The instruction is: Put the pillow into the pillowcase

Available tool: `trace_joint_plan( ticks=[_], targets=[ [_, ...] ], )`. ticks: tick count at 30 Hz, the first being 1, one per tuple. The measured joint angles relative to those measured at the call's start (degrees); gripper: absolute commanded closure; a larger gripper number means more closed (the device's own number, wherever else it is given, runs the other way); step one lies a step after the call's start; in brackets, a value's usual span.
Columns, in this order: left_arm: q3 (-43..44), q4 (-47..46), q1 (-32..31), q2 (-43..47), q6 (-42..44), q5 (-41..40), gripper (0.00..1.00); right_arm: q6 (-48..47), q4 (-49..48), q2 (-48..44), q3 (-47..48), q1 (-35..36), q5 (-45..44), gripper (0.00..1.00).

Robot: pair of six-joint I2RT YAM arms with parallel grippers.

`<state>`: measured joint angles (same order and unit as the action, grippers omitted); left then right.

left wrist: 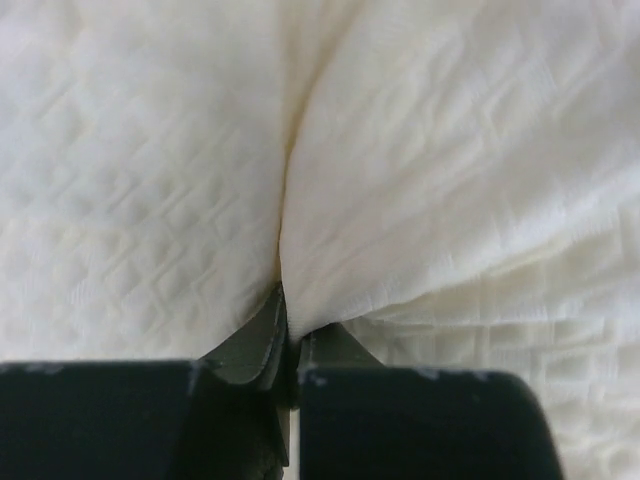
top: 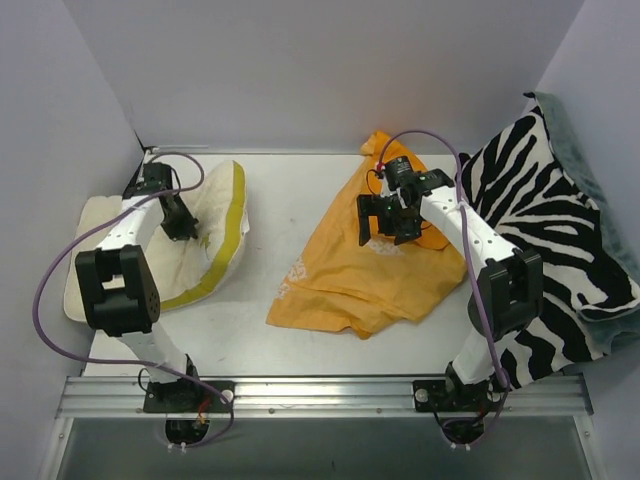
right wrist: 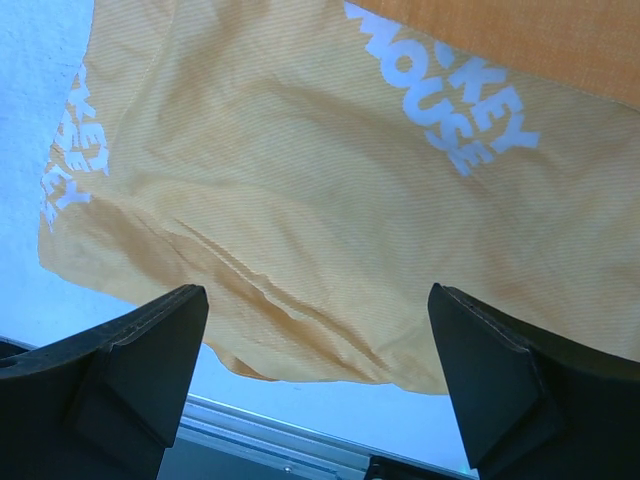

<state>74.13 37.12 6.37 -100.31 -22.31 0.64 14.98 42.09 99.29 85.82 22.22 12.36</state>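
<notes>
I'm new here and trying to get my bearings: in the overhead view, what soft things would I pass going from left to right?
Cream pillow → orange pillowcase → zebra-striped cushion.

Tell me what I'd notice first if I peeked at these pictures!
The bright orange pillowcase crumpled near the middle of the table grabs you first, with the right fingers spread wide above it. On the right lies a bold zebra-striped fabric. On the left, the left fingers pinch a fold of the cream pillow.
</notes>
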Motion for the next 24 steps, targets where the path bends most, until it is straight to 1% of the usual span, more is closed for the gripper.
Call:
trace_joint_plan(
  ticks=[2,5,9,11,12,14,15,17,20,23,24],
  targets=[
    [3.3,4.3,0.3,0.2,-6.6,-1.6,1.00,0.2,-0.3,-0.1,0.0,0.0,0.2,0.01],
    [10.7,9.7,-2.4,-1.6,-14.9,-5.0,1.00,0.4,-0.9,-0.1,0.0,0.0,0.6,0.01],
    [28.9,18.1,-9.8,-10.1,-23.5,-14.5,1.00,0.8,-1.2,-0.1,0.0,0.0,0.6,0.01],
    [35.5,20.0,-13.2,-13.0,-29.0,-17.4,1.00,0.9,-1.3,-0.4,-0.1,0.0,0.6,0.01],
    [36.9,20.9,-14.7,-13.2,-33.1,-18.7,1.00,1.1,-1.3,-0.8,-0.2,0.0,0.5,0.01],
    [37.0,23.6,-15.8,-12.2,-39.3,-20.6,1.00,1.3,-1.3,-1.8,-0.4,0.0,0.5,0.01],
    [36.0,25.4,-15.8,-11.0,-43.3,-21.9,1.00,1.4,-1.4,-2.5,-0.7,0.0,0.5,0.01],
    [33.8,28.3,-15.1,-8.8,-48.3,-24.5,1.00,1.5,-1.4,-3.8,-1.0,0.0,0.5,0.01],
    [35.1,32.7,-13.1,-8.6,-51.8,-27.4,1.00,1.4,-1.4,-5.1,-1.1,0.0,0.6,0.00],
    [40.2,34.5,-10.0,-11.9,-53.6,-27.6,1.00,1.1,-1.4,-5.2,-1.1,0.0,0.6,0.00],
    [41.7,34.3,-8.7,-13.3,-53.8,-27.3,0.94,1.0,-1.4,-5.2,-1.1,0.0,0.6,0.00]
  ],
)
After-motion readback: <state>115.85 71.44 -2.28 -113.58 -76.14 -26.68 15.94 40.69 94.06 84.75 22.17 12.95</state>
